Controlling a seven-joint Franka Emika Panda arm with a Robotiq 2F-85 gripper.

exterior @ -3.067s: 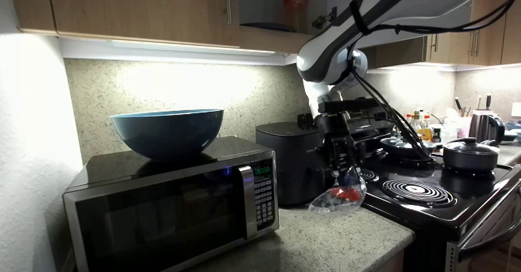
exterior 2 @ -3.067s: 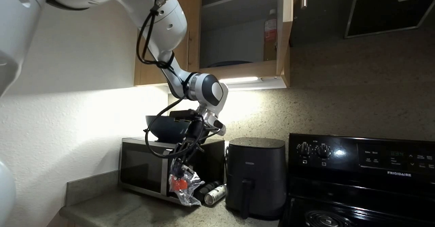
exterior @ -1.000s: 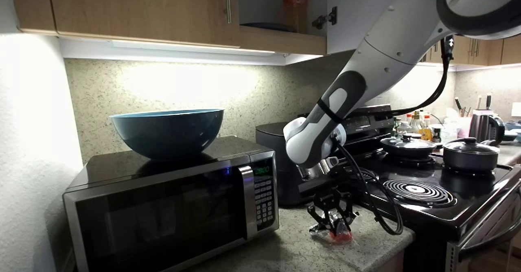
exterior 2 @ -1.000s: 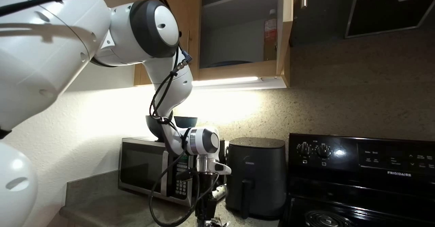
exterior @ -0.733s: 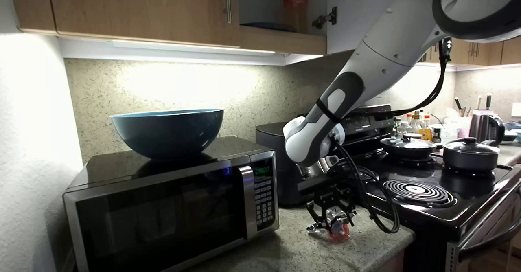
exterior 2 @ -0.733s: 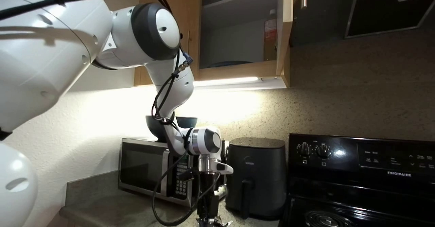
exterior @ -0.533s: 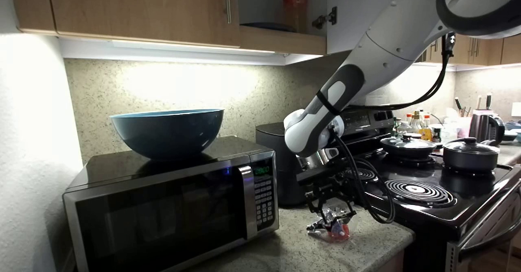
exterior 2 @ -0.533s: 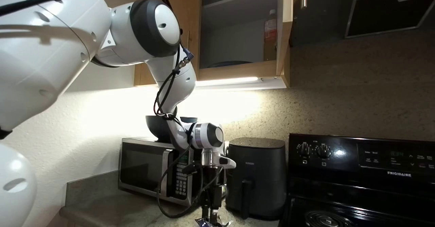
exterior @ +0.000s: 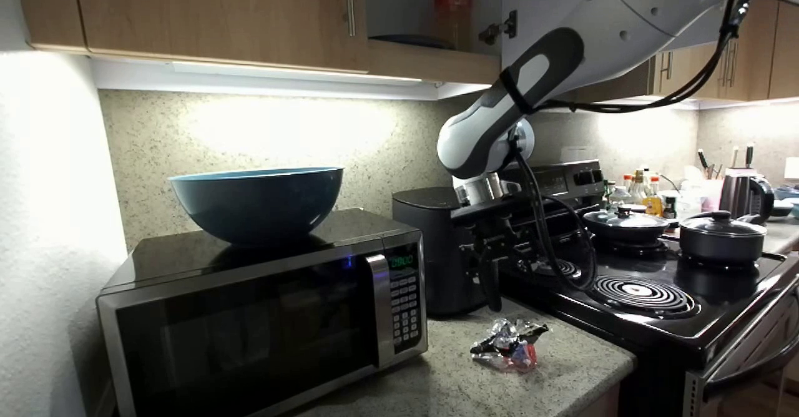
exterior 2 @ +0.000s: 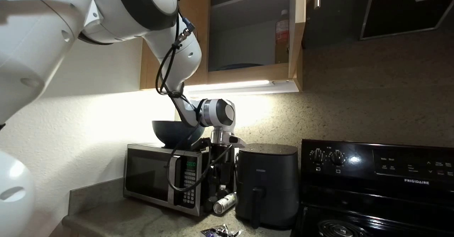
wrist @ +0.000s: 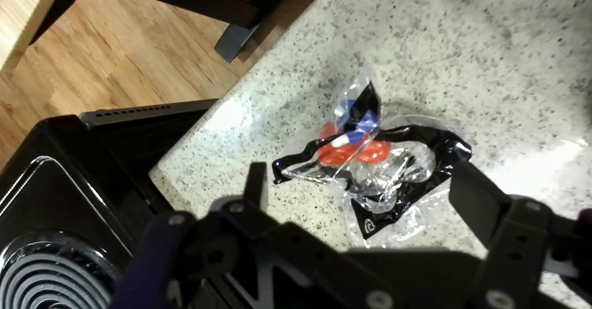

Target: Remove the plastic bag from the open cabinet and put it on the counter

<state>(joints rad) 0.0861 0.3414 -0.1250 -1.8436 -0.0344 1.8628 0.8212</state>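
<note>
The clear plastic bag (exterior: pixel 507 343), with black bands and red and blue parts, lies crumpled on the speckled counter (exterior: pixel 449 386). Only part of the bag (exterior 2: pixel 220 232) shows at the bottom of an exterior view. My gripper (exterior: pixel 493 289) hangs above the bag, apart from it. In the wrist view the gripper (wrist: pixel 358 172) is open, its fingers spread wide with the bag (wrist: pixel 397 184) below and beyond them. Overhead, the open cabinet (exterior 2: pixel 248 74) holds a bottle (exterior 2: pixel 282 33) and a dark, flat round item.
A microwave (exterior: pixel 268 329) with a large blue bowl (exterior: pixel 262 208) on top stands beside the bag. Close behind the gripper is a black air fryer (exterior 2: pixel 267 187), with a can (exterior 2: pixel 225 203) lying near it. The stove (exterior: pixel 643 323) carries pots; the counter edge borders it.
The bag hung from my gripper earlier, then came down onto the counter. The fingers have since opened and let it go, and the arm has risen while the bag stays put.
</note>
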